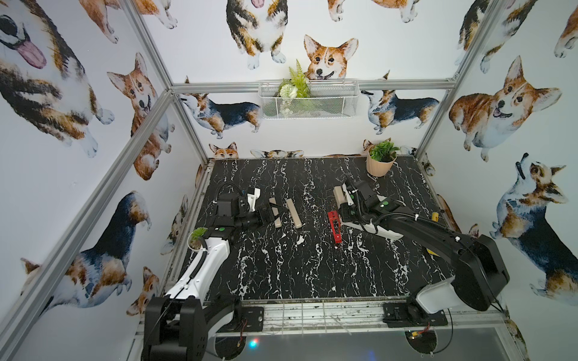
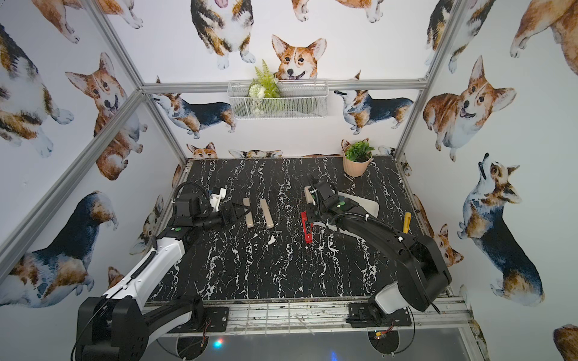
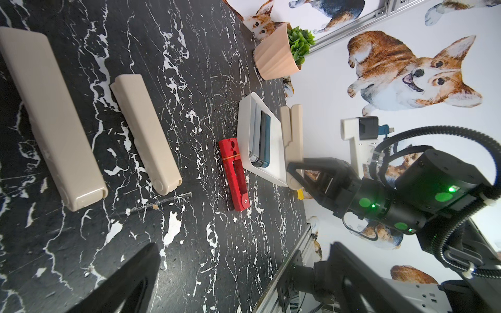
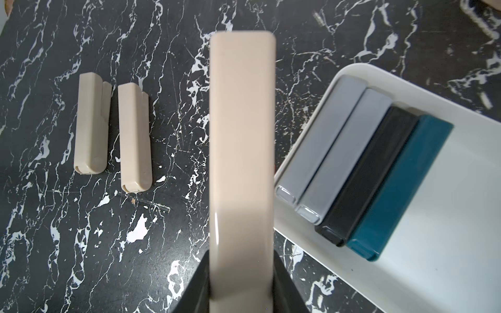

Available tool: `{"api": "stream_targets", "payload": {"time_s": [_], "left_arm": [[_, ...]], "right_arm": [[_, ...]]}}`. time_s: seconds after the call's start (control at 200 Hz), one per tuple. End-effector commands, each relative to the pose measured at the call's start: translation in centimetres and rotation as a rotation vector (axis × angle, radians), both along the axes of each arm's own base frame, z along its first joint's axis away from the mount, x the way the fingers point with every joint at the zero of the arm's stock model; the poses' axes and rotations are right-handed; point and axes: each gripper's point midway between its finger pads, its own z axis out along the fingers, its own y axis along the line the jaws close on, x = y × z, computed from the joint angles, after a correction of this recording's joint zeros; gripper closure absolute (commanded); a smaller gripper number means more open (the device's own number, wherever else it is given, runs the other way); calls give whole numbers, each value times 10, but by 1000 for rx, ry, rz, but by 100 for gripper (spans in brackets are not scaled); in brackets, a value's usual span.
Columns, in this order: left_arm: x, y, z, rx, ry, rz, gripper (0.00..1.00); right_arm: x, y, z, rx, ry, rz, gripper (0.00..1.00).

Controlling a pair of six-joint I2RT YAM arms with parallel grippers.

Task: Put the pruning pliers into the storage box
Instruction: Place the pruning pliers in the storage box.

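My right gripper [image 4: 241, 284] is shut on a beige pruning pliers [image 4: 242, 162], held off the table beside the white storage box [image 4: 433, 244]. In the box lie two grey pliers [image 4: 317, 141], a black one [image 4: 366, 173] and a teal one [image 4: 401, 184], side by side. Two more beige pliers [image 1: 275, 212] [image 1: 294, 214] lie on the table left of centre. A red pliers [image 1: 334, 226] lies just left of the box [image 2: 366, 206]. My left gripper [image 3: 244, 245] stands open above the table by the leftmost beige pliers [image 3: 51, 116], nothing between its fingers.
A potted plant [image 1: 381, 162] stands at the back right corner and a smaller one [image 1: 197, 239] at the left edge by my left arm. A yellow tool [image 2: 406, 222] lies right of the box. A wire basket [image 1: 308, 98] hangs on the back wall.
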Motion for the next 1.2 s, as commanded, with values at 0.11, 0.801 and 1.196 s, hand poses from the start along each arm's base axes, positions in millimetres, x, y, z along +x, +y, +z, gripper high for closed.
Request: {"api": "stream_targets", "payload": {"time_s": [0.11,0.801,1.196], "left_arm": [[10,-9,9,-36,-32,-41,0],[19,-25,9,-15,-76,-118,0],[20,-29,9,-10,-98,-172,0]], "right_arm": [[-5,-19,-2,-4,4,-61,100],[3,-75,-16,-60,19,-214,100],[24,-102,-15,-69,14,-269,100]]}}
